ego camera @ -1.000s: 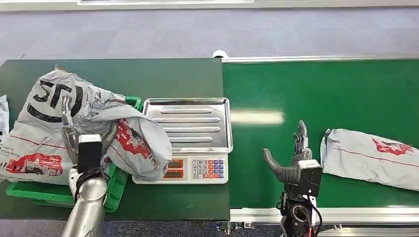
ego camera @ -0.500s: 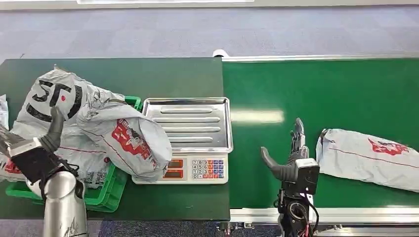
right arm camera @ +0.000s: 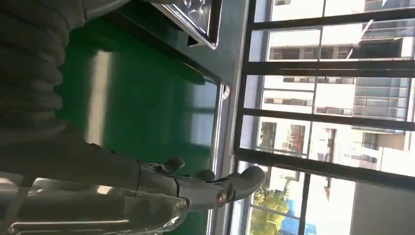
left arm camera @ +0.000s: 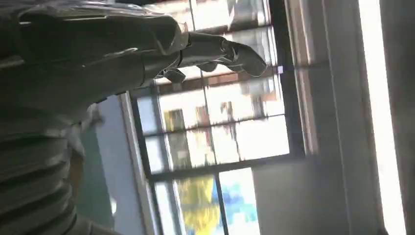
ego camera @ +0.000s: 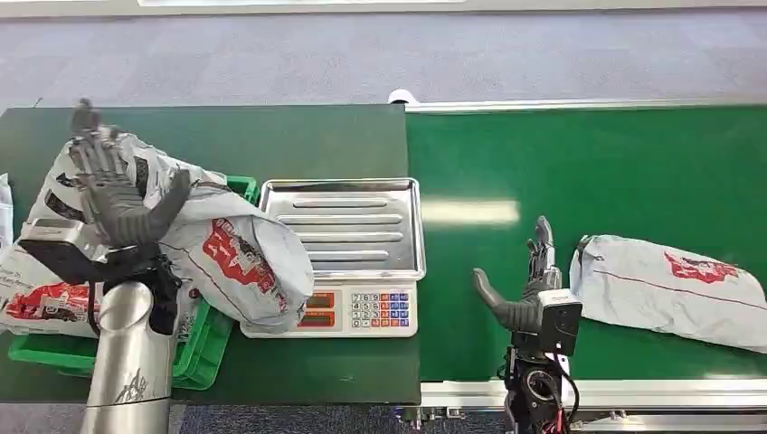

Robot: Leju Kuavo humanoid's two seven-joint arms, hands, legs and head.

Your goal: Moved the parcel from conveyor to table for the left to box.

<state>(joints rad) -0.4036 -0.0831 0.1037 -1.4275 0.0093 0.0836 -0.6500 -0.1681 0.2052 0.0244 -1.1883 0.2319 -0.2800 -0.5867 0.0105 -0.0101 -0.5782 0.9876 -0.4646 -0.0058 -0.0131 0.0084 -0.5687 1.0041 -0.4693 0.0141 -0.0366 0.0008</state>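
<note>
A grey parcel (ego camera: 665, 287) with red print lies on the green conveyor belt (ego camera: 588, 172) at the right. My right hand (ego camera: 525, 294) stands open just left of it, thumb spread, a small gap between fingers and parcel; in the right wrist view the right hand (right arm camera: 195, 188) holds nothing. Several grey parcels (ego camera: 217, 244) are piled in and over the green crate (ego camera: 194, 339) on the dark table at the left. My left hand (ego camera: 113, 190) is raised open above that pile, fingers spread, and in the left wrist view the left hand (left arm camera: 205, 51) is empty too.
A weighing scale (ego camera: 348, 253) with a steel tray and keypad sits on the dark table (ego camera: 298, 136) between crate and conveyor. The conveyor's metal rail (ego camera: 633, 393) runs along its near edge. Another parcel's edge (ego camera: 4, 203) shows at the far left.
My left hand has lifted from lower over the crate and now stands open above the parcel pile. The parcel on the belt has drifted left toward my right hand, which has barely moved.
</note>
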